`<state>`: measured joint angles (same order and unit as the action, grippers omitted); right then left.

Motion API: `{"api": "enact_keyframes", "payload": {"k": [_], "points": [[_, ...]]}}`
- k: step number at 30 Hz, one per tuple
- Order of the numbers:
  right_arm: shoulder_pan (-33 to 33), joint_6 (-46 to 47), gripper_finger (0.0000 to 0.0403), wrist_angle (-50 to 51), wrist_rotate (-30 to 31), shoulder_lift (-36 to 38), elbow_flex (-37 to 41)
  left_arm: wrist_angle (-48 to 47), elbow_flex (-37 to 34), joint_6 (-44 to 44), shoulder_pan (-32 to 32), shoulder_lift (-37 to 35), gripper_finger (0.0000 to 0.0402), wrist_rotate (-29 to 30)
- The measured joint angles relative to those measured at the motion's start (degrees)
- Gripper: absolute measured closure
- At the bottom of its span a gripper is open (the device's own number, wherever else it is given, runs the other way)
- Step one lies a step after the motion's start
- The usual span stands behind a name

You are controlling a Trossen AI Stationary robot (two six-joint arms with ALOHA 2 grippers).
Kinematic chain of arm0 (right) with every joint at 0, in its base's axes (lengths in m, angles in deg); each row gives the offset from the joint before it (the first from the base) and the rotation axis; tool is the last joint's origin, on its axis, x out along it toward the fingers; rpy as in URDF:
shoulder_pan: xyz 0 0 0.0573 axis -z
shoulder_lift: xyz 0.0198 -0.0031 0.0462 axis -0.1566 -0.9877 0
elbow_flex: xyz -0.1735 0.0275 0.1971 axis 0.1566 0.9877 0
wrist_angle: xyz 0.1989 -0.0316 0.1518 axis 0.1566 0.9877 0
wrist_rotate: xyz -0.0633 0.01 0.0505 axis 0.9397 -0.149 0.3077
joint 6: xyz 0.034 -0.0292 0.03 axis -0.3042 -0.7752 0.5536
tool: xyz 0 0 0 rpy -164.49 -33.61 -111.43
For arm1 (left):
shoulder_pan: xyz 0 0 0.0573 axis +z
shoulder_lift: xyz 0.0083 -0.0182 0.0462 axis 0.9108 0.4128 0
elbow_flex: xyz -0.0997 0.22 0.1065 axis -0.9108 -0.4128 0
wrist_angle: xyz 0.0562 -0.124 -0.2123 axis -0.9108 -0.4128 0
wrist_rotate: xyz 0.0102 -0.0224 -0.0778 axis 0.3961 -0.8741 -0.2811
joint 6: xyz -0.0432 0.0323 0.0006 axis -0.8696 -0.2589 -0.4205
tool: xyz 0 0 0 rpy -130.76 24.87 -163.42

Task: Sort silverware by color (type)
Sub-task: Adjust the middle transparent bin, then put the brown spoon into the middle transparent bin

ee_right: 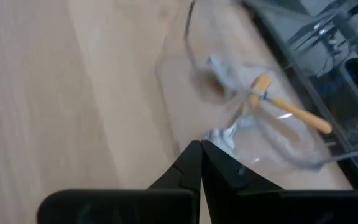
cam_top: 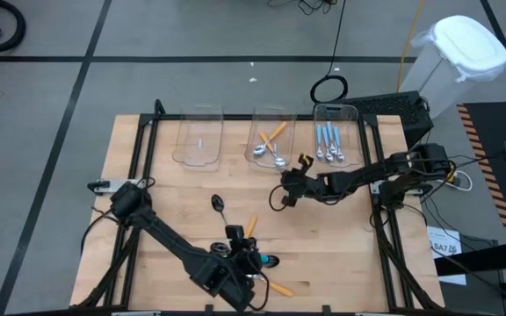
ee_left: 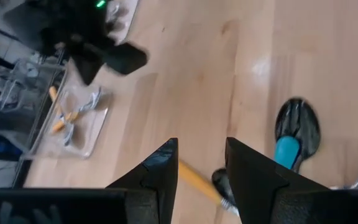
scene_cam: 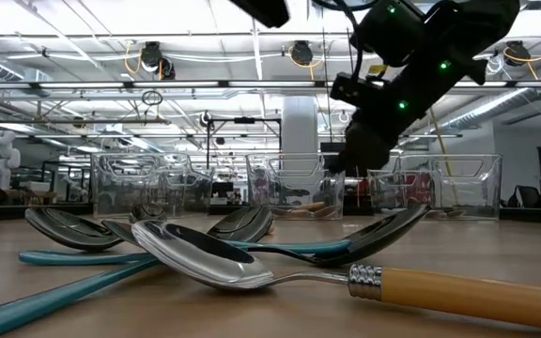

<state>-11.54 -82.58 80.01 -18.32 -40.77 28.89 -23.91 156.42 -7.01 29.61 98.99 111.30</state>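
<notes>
Wooden table (cam_top: 174, 202): left gripper (ee_left: 201, 163), fingers parted, hangs over an orange spoon (ee_left: 197, 180) at 6 o'clock; right gripper (ee_right: 200, 155), clenched empty, sits near the middle bin (cam_top: 271, 136).

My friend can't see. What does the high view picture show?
Two dark robot arms work over a wooden table. Three clear bins sit along the far edge: one holds orange-handled spoons, one light-blue-handled spoons. More spoons lie near the left gripper.

Three bins (cam_top: 198, 136) behind — loose spoons (cam_top: 219, 204) (by the left claw (cam_top: 239, 248)) in front.
</notes>
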Motion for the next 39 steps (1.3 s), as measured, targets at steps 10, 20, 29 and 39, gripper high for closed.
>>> {"api": "enact_keyframes", "payload": {"k": [10,20,29,39], "points": [[3.3,-0.1,0.0399,1.4,4.7,0.0,0.0,3.7,0.0,3.9,0.7,0.0,0.0268,-1.9],[-0.6,-0.7,0.0399,7.7,2.9,2.2,-1.2,4.0,0.0,2.3,-0.3,0.0,0.0268,-4.1],[-9.1,7.4,0.0399,26.9,-14.7,10.8,-6.5,14.9,0.0,11.9,-2.1,3.3,0.0268,-14.8],[-20.0,17.4,0.0399,35.9,-18.0,19.4,-6.5,22.6,0.0,20.9,1.0,4.8,0.0219,-24.3]]}}
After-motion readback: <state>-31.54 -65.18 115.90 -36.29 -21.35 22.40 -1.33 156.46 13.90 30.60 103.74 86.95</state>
